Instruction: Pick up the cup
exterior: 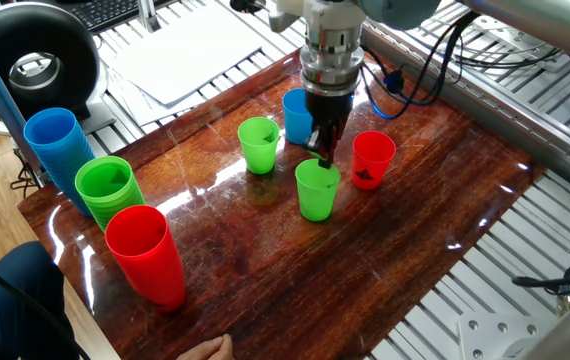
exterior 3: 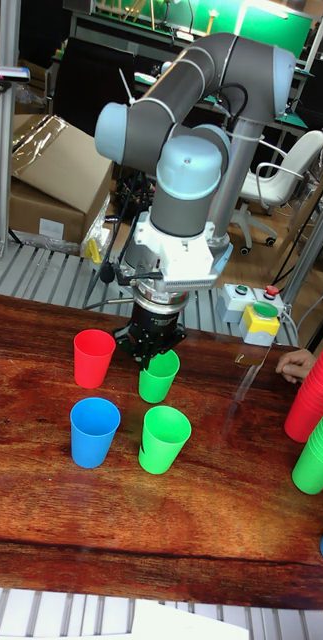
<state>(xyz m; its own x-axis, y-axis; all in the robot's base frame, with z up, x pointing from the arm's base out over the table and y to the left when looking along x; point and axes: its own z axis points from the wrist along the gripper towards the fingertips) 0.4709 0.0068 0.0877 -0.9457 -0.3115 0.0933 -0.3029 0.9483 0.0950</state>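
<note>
- Your gripper (exterior: 322,150) reaches straight down over the middle of the wooden table (exterior: 385,260), its dark fingers pinching the far rim of the cup (exterior: 316,190) — one finger inside the mouth, one outside, as the tall fixed view (exterior 3: 149,352) shows
- The cup you want — small, bright green — sits at one corner of the cluster of small cups; in the tall fixed view (exterior 3: 159,376) it hangs tilted from the fingers, and you cannot tell whether its base touches the wood
- Just beside it stand the small red cup (exterior: 372,159), the small blue cup (exterior: 296,115) behind the gripper, and the other small green cup (exterior: 258,145), each apart from the held one
- Near the table's left edge you see three taller stacks: blue stacked cups (exterior: 53,145), green stacked cups (exterior: 107,190) and red stacked cups (exterior: 146,251)
- A person's fingertips (exterior: 208,348) show at the near edge of the fixed view
</note>
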